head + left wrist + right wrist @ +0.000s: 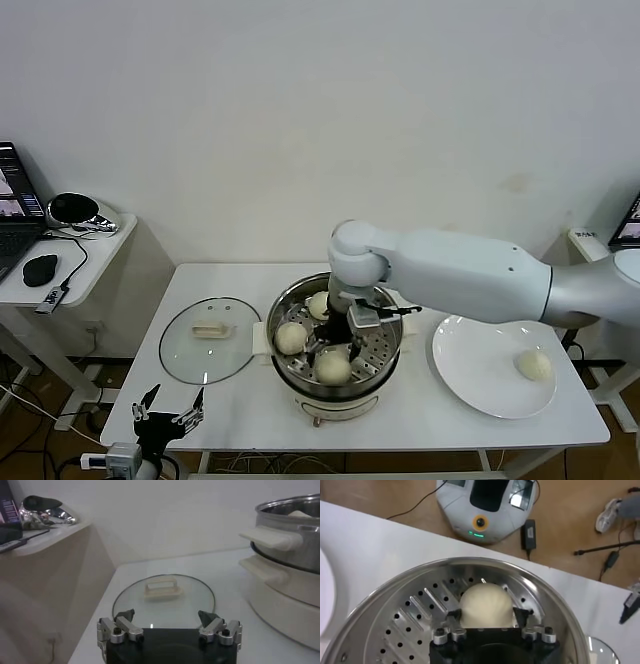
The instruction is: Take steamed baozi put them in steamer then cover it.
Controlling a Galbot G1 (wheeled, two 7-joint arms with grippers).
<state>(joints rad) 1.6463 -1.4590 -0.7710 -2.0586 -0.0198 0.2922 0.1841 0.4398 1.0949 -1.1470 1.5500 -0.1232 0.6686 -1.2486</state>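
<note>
The steel steamer [372, 372] stands mid-table and holds three pale baozi: one at the left [291, 338], one at the back [318, 305], one at the front [334, 367]. My right gripper [337, 346] reaches down into the pot. In the right wrist view the right gripper [487, 615] is open around a baozi [486, 605] that rests on the perforated tray [415, 612], with a fingertip [454, 614] at each side. A fourth baozi [532, 365] lies on the white plate [475, 385]. My left gripper [168, 410] is open and empty, low off the table's front left corner.
The glass lid with a cream handle [210, 340] lies flat on the table left of the steamer, just ahead of the left gripper [166, 617] in its wrist view, where the lid [162, 600] also shows. A side table [60, 270] with a mouse stands at the far left.
</note>
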